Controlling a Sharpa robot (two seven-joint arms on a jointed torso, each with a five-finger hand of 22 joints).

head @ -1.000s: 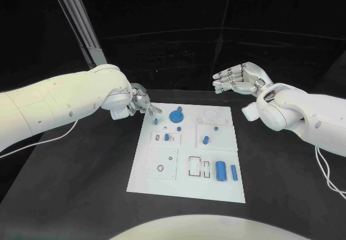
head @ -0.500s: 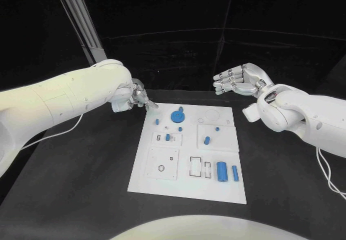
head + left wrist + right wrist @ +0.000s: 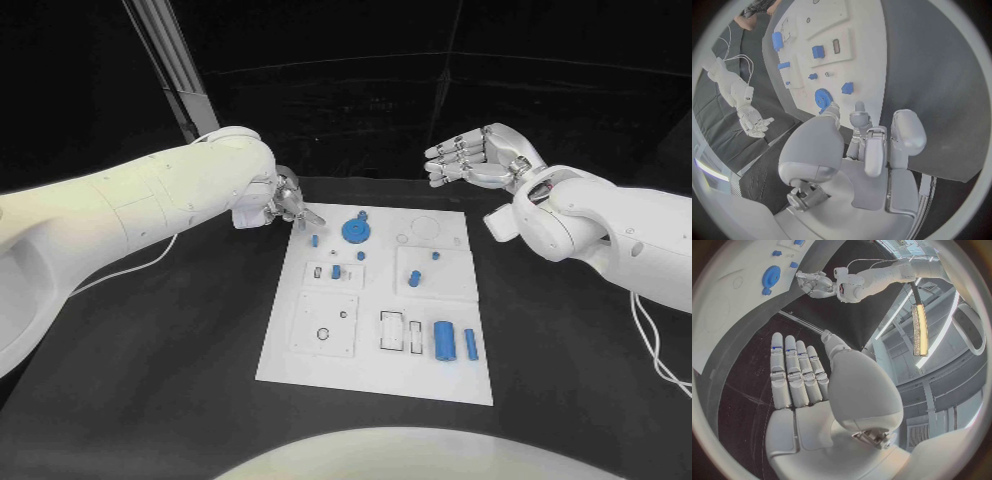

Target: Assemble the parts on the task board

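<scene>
— Found task board (image 3: pixel 378 365) mid-table; blue gear (image 3: pixel 353 233) seated near far edge, small pegs (image 3: pixel 335 272) standing mid-board. Judged partly assembled.
— Outstanding?
— Noted two cylinders (image 3: pixel 443 340) lying loose near right edge, outlined slots beside them unfilled.
— Hands?
— Left hand (image 3: pixel 284 210) poised at far-left corner, fingers partly curled, holding nothing; right hand (image 3: pixel 476 157) raised beyond far edge, open, empty.
</scene>
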